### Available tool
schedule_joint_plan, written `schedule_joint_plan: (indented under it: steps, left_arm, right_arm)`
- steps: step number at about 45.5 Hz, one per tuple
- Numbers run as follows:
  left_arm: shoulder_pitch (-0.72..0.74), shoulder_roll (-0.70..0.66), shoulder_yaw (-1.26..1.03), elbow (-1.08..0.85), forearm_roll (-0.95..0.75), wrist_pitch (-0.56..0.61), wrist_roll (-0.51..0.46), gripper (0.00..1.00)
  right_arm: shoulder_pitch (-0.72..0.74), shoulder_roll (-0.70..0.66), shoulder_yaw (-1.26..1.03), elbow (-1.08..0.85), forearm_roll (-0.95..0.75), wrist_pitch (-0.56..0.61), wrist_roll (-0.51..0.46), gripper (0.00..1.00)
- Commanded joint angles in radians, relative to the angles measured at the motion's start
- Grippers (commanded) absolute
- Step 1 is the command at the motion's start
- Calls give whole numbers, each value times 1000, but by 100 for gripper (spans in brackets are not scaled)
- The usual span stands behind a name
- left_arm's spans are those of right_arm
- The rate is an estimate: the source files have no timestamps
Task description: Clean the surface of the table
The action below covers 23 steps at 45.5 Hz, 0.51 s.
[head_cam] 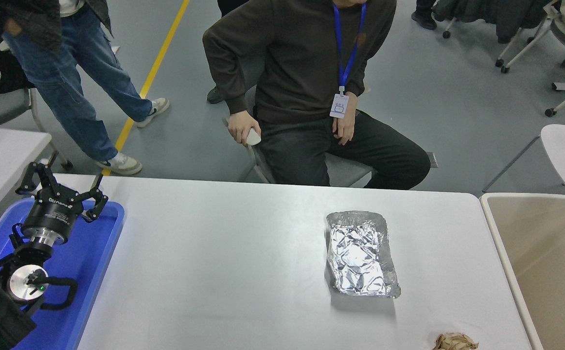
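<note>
The left pincer point(61, 184) is sitting parked over the blue tray point(88, 262) at the near left corner, its fingers point(97, 206) spread wide and holding nothing. The right arm and its pincer are not showing anywhere in the view.

The table point(224, 253) is stretching away to the right of the left pincer, a wide white-grey top filling most of the lower part of the view, with the tray lying along its left edge right under the pincer. Well to the right of the pincer, past a long bare stretch of tabletop, a crumpled foil container point(361, 253) is lying flat on the surface. Farther right again and nearer the camera, a small crumpled brown paper ball point(454, 341) is resting at the table's near edge, partly cut off by the bottom of the view. Beyond the table's right end, as far from the pincer as anything here, a beige bin point(506, 253) is standing just beside the tabletop.

Across the table from the pincer, a person in a dark sweater point(307, 68) is sitting on a chair with a blue lanyard hanging down the chest, one hand point(241, 130) gripping a small white thing. Another person in jeans point(68, 73) is standing on the floor beyond the pincer.
</note>
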Motion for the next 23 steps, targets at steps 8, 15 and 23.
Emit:
schedule_joint_plan:
  steps: [8, 15, 23]
  left_arm:
    - [0, 0, 0, 0, 0, 0, 0, 100]
    - [0, 0, 0, 0, 0, 0, 0, 100]
    - [0, 0, 0, 0, 0, 0, 0, 100]
  right_arm:
    - [-144, 190, -7, -335, 152, -6, 44, 0]
    - [-181, 244, -5, -384, 157, -53, 44, 0]
    - [-247, 299, -2, -393, 174, -130, 41, 0]
